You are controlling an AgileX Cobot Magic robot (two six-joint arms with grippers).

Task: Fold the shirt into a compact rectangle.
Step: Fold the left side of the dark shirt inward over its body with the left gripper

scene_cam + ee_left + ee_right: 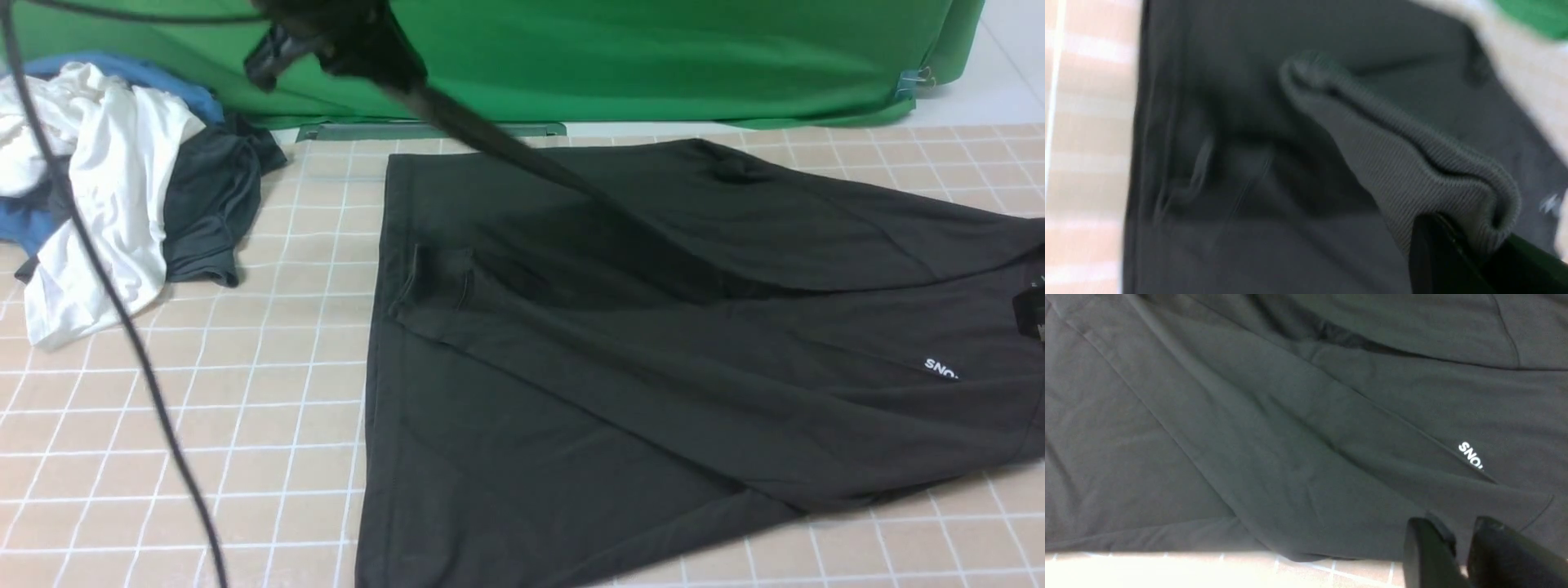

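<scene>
Black shirt point(1392, 163) in left gripper point(1474, 245)

The shirt point(653, 367) covers the table's point(269, 408) middle and right side, reaching its near edge; a clothes pile point(122, 188) lies at the far left corner.

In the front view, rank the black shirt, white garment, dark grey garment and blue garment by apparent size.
Largest: black shirt.
Then white garment.
Then dark grey garment.
Smallest showing: blue garment, though it is mostly buried under the others, so unsure.
</scene>
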